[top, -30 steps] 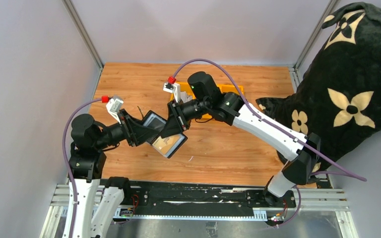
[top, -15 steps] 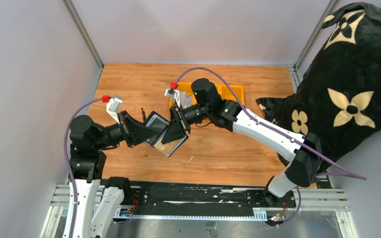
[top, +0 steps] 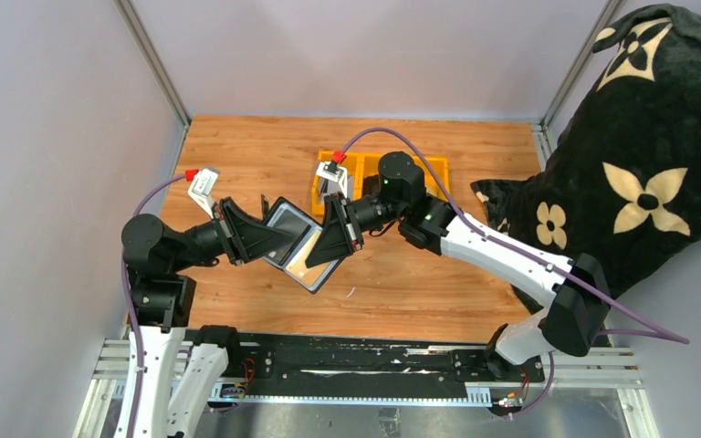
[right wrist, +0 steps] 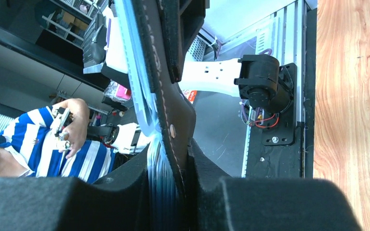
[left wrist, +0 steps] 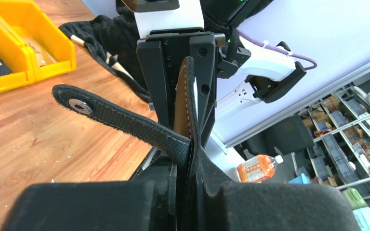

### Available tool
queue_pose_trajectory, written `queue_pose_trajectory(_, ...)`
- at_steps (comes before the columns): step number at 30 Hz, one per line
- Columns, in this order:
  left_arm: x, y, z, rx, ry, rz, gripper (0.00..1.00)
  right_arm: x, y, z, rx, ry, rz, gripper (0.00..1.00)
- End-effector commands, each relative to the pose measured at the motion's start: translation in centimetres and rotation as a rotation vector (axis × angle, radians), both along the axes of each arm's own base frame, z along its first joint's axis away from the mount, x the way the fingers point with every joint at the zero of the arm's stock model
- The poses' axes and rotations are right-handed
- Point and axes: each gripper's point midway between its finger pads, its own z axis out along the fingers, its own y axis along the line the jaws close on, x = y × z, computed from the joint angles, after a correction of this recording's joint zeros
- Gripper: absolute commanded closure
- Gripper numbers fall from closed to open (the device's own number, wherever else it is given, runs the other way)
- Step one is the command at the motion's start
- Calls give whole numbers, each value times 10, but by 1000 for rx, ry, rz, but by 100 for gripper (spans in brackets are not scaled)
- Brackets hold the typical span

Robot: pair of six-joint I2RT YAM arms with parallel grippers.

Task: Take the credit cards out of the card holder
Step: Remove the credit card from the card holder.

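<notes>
The card holder (top: 290,224) is hanging open above the table's (top: 420,274) near-left part, the credit cards (right wrist: 136,72) still sitting inside. The left claw (top: 277,245), having just closed, is now pinching one flap while the right claw (top: 321,250) is gripping the opposite flap, cards included, so the holder is likely being braced for a pull.

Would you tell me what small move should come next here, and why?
Probably a short pull of the right gripper away from the left gripper. The left is shut on one side of the open card holder above the table, and edges of the credit cards seem pinched with its flap in the right one, so pulling may slide them out.
</notes>
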Motion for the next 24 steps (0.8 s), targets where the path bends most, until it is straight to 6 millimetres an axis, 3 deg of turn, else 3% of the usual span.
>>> queue_pose_trajectory(1, -3, 0, -1, -27, 20, -4, 83, -9, -9, 27, 87, -49, 57, 84)
queue_pose_trajectory(4, 0, -1, -6, -29, 54, -9, 72, -9, -9, 25, 74, -49, 55, 99)
queue_pose_trajectory(8, 4, -1, -6, -22, 48, -7, 63, -8, -10, 20, 48, -57, 44, 100)
queue_pose_trajectory(13, 8, -1, -6, -34, 71, -9, 62, -8, -12, 18, 32, -67, 43, 100)
queue_pose_trajectory(16, 6, -2, -4, -40, 66, -15, 68, -8, -12, 19, 31, -74, 42, 100)
queue_pose_trajectory(19, 3, -2, -3, -47, 62, -27, 81, -8, -11, 20, 30, -80, 47, 100)
queue_pose_trajectory(24, 3, -2, -3, -54, 73, -32, 96, -7, -12, 20, 21, -93, 47, 84)
